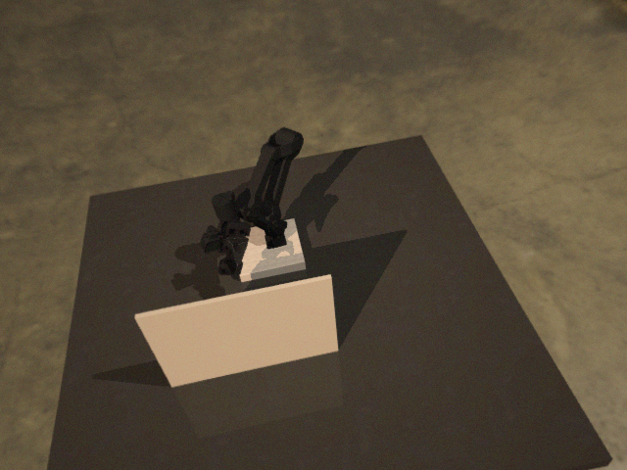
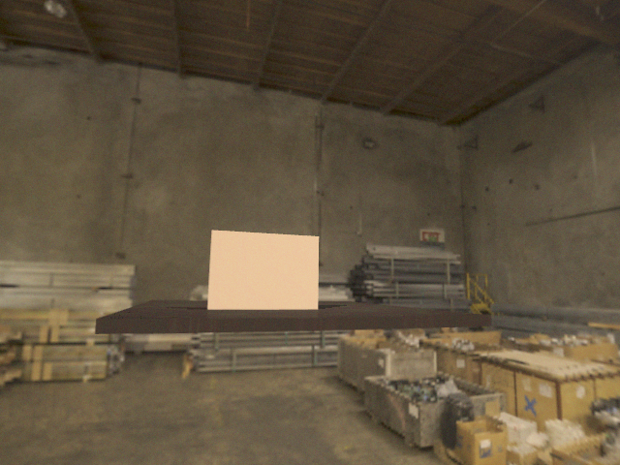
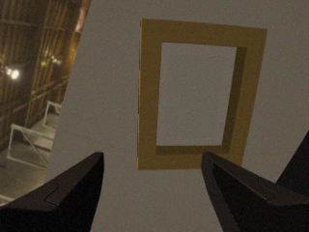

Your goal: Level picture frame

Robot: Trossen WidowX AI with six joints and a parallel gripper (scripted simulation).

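The gold picture frame point(image 3: 149, 97) shows only in the wrist view, against the pale upright wall panel point(image 1: 243, 334) point(image 2: 263, 270) point(image 3: 113, 72). Its sides are not parallel to the panel's edge; against that edge it looks crooked, its right side in that view the higher. The screw and the notched strip are hidden. My gripper point(image 3: 154, 159) is open, with nothing between the fingers. The fingertips are low in the wrist view, near the frame's lower bar, and the right one overlaps its lower right corner. I cannot tell the distance between them.
The arm point(image 1: 264, 176) stands on a pale base block point(image 1: 295, 243) behind the panel in the top view. Panel and base stand on a dark table point(image 1: 430, 353) point(image 2: 400, 320). In the exterior view the panel hides the arm. Shelving and crates are in the background.
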